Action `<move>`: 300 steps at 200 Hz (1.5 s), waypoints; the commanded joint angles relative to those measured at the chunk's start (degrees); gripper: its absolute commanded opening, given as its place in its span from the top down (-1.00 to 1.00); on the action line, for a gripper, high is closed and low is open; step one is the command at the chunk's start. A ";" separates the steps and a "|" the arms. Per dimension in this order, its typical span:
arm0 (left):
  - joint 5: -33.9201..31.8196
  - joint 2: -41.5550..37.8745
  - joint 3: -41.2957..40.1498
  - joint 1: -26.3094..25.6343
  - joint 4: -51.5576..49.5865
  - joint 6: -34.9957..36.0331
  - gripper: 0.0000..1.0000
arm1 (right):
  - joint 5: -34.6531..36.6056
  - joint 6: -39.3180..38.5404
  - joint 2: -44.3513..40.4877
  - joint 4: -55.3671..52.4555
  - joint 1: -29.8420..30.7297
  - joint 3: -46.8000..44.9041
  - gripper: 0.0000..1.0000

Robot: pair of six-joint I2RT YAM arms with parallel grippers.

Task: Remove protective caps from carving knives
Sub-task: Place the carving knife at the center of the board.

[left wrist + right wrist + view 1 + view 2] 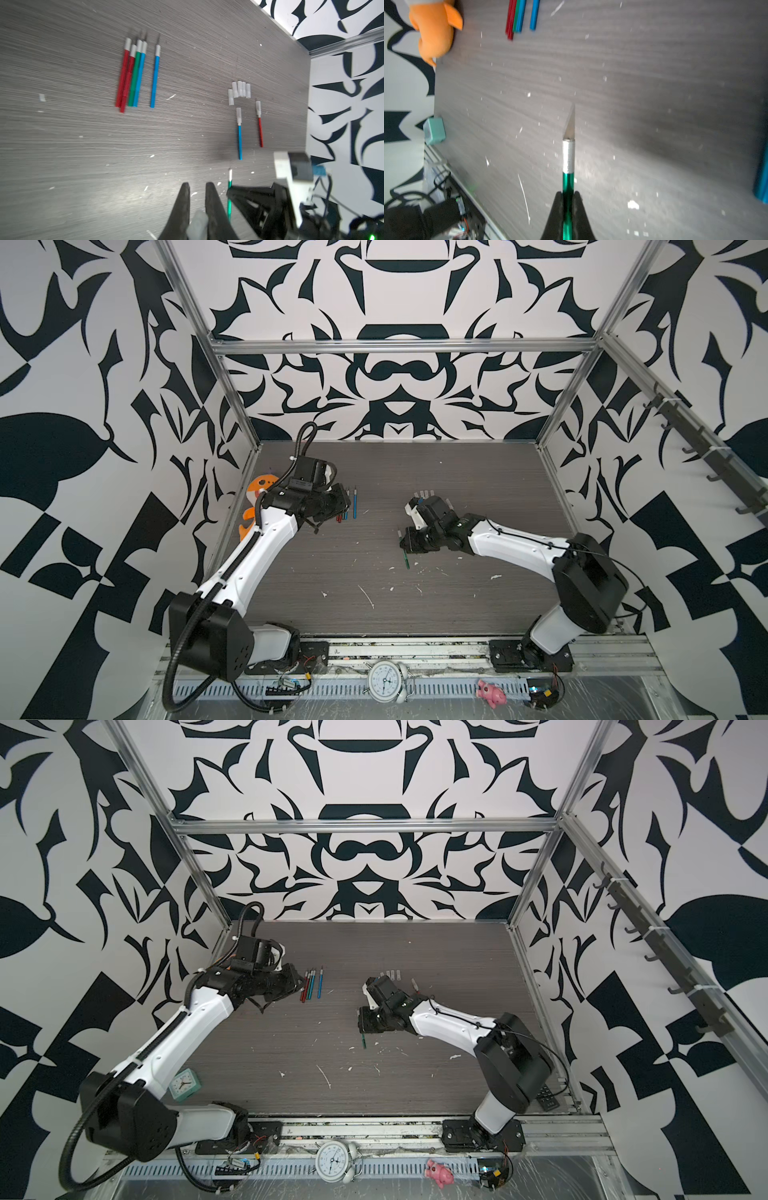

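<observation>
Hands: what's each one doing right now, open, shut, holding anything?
Left hand: closed on a small translucent whitish plastic cap.
Right hand: closed on a thin green-handled carving knife, blade bare.

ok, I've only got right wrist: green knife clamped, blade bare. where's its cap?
Observer: Probably the whitish cap pinched in the left gripper; the left wrist view shows it.
Operator: how many knives still capped?
Observer: Two. A blue knife and a red knife lie apart from each other, caps still on, just next to the cluster of loose caps.
</observation>
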 commanded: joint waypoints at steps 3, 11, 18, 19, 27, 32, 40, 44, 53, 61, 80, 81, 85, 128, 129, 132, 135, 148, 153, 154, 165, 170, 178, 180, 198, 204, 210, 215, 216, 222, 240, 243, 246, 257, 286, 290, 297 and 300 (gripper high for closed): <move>-10.02 -5.18 -4.40 0.40 -6.58 6.93 1.00 | 1.44 2.82 8.00 2.85 -0.60 9.97 1.00; -11.53 -6.93 -6.33 0.39 -6.36 7.35 1.00 | 1.18 3.05 11.38 2.67 -0.61 13.47 1.00; -13.16 -8.25 -7.67 0.47 -6.50 7.94 1.00 | 0.95 3.34 14.04 2.46 -0.60 16.56 1.00; -13.39 -8.40 -7.85 0.43 -6.54 7.99 1.00 | 0.92 3.39 14.49 2.37 -0.64 16.79 1.00; -15.69 -9.82 -9.04 0.40 -6.87 8.64 1.00 | 0.44 3.79 17.48 2.84 -0.68 19.64 1.00; -17.24 -10.53 -9.63 0.40 -6.94 8.95 1.00 | 0.49 3.80 19.24 2.76 -0.77 21.54 1.00; -19.28 -11.75 -10.55 0.23 -6.79 9.31 1.00 | 0.63 3.93 21.86 2.47 -0.91 24.37 1.00; -20.04 -12.37 -10.85 0.10 -6.64 9.47 1.00 | 0.57 3.89 23.22 2.41 -0.95 25.97 1.00; -20.86 -13.30 -11.54 0.05 -5.96 9.79 1.00 | 0.58 3.95 26.20 1.56 -1.08 29.51 1.00; -21.50 -13.69 -11.70 0.05 -6.00 9.96 1.00 | 0.17 3.92 28.63 0.66 -1.19 32.77 1.00; -22.12 -13.26 -11.46 -0.04 -6.24 10.01 1.00 | 0.04 4.00 33.59 -0.79 -1.56 39.24 1.00; -22.09 -13.23 -11.46 -0.04 -6.28 10.04 1.00 | 0.03 3.99 33.85 -0.88 -1.61 39.60 1.00; -21.78 -13.13 -11.38 -0.04 -6.24 10.06 1.00 | 0.02 4.04 34.79 -1.15 -1.72 40.78 1.00; -20.31 -12.40 -10.93 -0.13 -6.25 10.19 1.00 | -0.74 4.52 43.24 -4.23 -2.89 50.70 1.00; -20.30 -12.36 -10.93 -0.13 -6.24 10.22 1.00 | -0.80 4.51 43.32 -4.36 -2.89 51.00 1.00; -20.24 -12.34 -11.00 -0.13 -6.25 10.22 1.00 | -1.16 4.43 43.84 -4.66 -2.89 51.78 1.00; -20.22 -12.38 -10.94 -0.13 -6.24 10.25 1.00 | -1.35 4.41 43.93 -5.14 -2.89 52.72 1.00; -20.21 -12.25 -10.75 -0.13 -6.24 10.28 1.00 | -2.03 4.74 47.46 -6.90 -2.89 56.03 1.00; -20.21 -12.15 -10.75 -0.17 -6.20 10.33 1.00 | -2.32 5.07 48.14 -7.00 -2.89 56.78 1.00; -20.21 -12.15 -10.75 -0.15 -6.17 10.33 1.00 | -2.34 5.13 48.28 -7.06 -2.89 56.89 1.00; -20.16 -12.17 -10.77 -0.13 -6.28 10.36 1.00 | -1.70 5.83 49.01 -7.02 -2.89 57.30 1.00; -20.21 -12.19 -10.75 -0.13 -6.24 10.34 1.00 | -1.43 6.26 49.17 -6.67 -2.88 57.14 1.00; -20.08 -12.22 -10.82 -0.13 -6.24 10.43 1.00 | -1.32 6.79 49.30 -6.18 -2.95 56.99 1.00; -20.09 -12.21 -10.83 -0.13 -6.24 10.43 1.00 | -1.35 6.89 49.32 -6.16 -2.88 57.00 1.00; -19.98 -12.15 -10.75 -0.13 -6.11 10.43 1.00 | -1.37 7.86 49.82 -6.19 -2.84 57.17 1.00; -19.86 -12.12 -10.78 -0.13 -6.06 10.50 1.00 | -1.47 8.09 49.83 -6.24 -2.80 57.19 1.00; -19.86 -12.05 -10.73 -0.13 -6.16 10.46 1.00 | -1.42 8.24 49.79 -6.35 -2.72 57.25 1.00; -19.82 -11.96 -10.66 -0.13 -6.15 10.50 1.00 | -1.47 8.52 49.75 -6.41 -2.61 57.18 1.00; -19.84 -11.88 -10.66 -0.13 -6.15 10.51 1.00 | -1.48 8.48 49.70 -6.42 -2.62 57.18 1.00; -19.81 -11.86 -10.63 -0.13 -6.16 10.55 1.00 | -1.48 8.54 49.58 -6.31 -2.47 57.03 1.00; -19.60 -11.71 -10.51 -0.13 -6.17 10.58 1.00 | -1.36 8.54 49.11 -6.50 -2.10 57.08 0.86; -19.54 -11.65 -10.51 -0.13 -6.22 10.59 1.00 | -1.39 8.60 49.05 -6.50 -2.03 57.03 0.82; -19.56 -11.65 -10.49 -0.13 -6.18 10.60 1.00 | -1.39 8.65 49.03 -6.46 -2.01 56.94 0.77; -19.46 -11.69 -10.55 -0.13 -6.15 10.67 1.00 | -1.32 8.63 48.43 -6.60 -2.07 56.75 0.62; -19.16 -11.58 -10.50 -0.13 -6.17 10.69 1.00 | -1.03 8.39 46.71 -5.80 -2.14 55.59 0.42; -19.15 -11.48 -10.46 -0.13 -6.15 10.69 1.00 | -1.12 8.32 46.59 -6.05 -2.18 55.97 0.41; -19.16 -11.33 -10.38 -0.13 -6.19 10.70 1.00 | -1.19 7.92 46.40 -6.75 -2.31 56.60 0.38; -19.18 -11.23 -10.36 -0.13 -6.23 10.79 1.00 | -1.21 7.75 46.24 -7.03 -2.35 56.97 0.37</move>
